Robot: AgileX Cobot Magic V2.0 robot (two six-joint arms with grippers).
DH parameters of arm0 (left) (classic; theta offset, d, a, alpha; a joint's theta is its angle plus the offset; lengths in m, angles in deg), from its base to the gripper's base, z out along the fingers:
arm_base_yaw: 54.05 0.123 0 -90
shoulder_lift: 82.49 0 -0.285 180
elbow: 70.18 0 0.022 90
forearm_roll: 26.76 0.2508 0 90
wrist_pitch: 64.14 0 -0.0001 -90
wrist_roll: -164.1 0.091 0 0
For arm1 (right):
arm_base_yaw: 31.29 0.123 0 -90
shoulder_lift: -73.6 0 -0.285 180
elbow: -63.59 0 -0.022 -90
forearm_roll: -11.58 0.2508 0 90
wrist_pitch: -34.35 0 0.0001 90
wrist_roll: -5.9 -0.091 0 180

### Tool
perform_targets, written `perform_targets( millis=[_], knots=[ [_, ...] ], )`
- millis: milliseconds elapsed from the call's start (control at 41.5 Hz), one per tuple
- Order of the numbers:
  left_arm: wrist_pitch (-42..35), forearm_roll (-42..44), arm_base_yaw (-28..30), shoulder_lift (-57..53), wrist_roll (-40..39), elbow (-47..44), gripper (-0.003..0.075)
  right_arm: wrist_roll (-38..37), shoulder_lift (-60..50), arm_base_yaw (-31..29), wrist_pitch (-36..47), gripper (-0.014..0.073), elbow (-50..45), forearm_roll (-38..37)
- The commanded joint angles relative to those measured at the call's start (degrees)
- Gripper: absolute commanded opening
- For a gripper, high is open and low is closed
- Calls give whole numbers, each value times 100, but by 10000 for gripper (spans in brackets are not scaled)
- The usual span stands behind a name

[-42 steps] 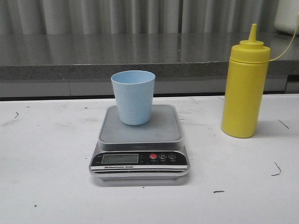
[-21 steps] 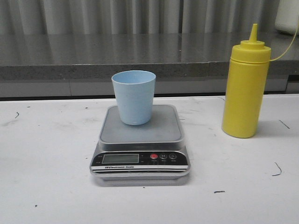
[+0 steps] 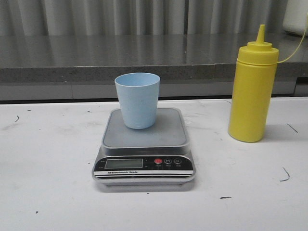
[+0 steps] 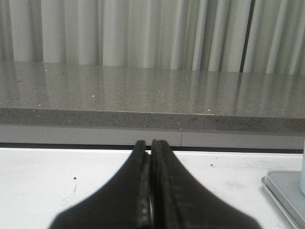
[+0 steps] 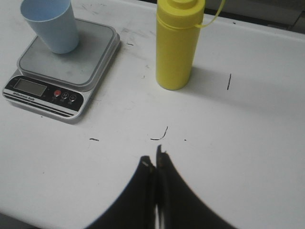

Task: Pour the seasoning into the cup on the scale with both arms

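A pale light-blue cup (image 3: 137, 99) stands upright on the grey platform of the digital scale (image 3: 144, 144) at the table's middle. The yellow seasoning bottle (image 3: 253, 89) stands upright on the table to the right of the scale, its strap trailing right. Neither arm shows in the front view. My left gripper (image 4: 151, 143) is shut and empty, low over the table left of the scale, whose corner (image 4: 286, 191) shows at the edge. My right gripper (image 5: 153, 156) is shut and empty, above the table in front of the bottle (image 5: 178, 45), scale (image 5: 66, 71) and cup (image 5: 51, 25).
A grey stone ledge (image 3: 96, 57) runs along the back of the white table (image 3: 48, 183), with a pleated curtain behind it. Small dark marks dot the tabletop (image 3: 284, 175).
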State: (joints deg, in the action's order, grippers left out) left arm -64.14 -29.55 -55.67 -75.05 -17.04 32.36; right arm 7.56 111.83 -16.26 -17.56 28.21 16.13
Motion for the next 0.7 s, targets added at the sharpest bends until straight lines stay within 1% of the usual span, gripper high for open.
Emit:
perform_targets(
  millis=[0,506,578,627,675],
  knots=[
    [-467,-39,13,-97,20,-141,-20,37,20,5,354,-68,191,26],
    [-467,-39,13,-97,20,-141,-20,37,25,5,355,-68,191,26],
    [-467,-39,13,-97,20,-141,-20,37,24,5,363,-68,186,-65],
    [-467,-39,13,-97,20,-141,-20,37,-45,-13,431,-68,124,-186],
    [-467,-39,13,-97,20,-141,-20,37,-179,-104,707,-68,-8,-289]
  ],
)
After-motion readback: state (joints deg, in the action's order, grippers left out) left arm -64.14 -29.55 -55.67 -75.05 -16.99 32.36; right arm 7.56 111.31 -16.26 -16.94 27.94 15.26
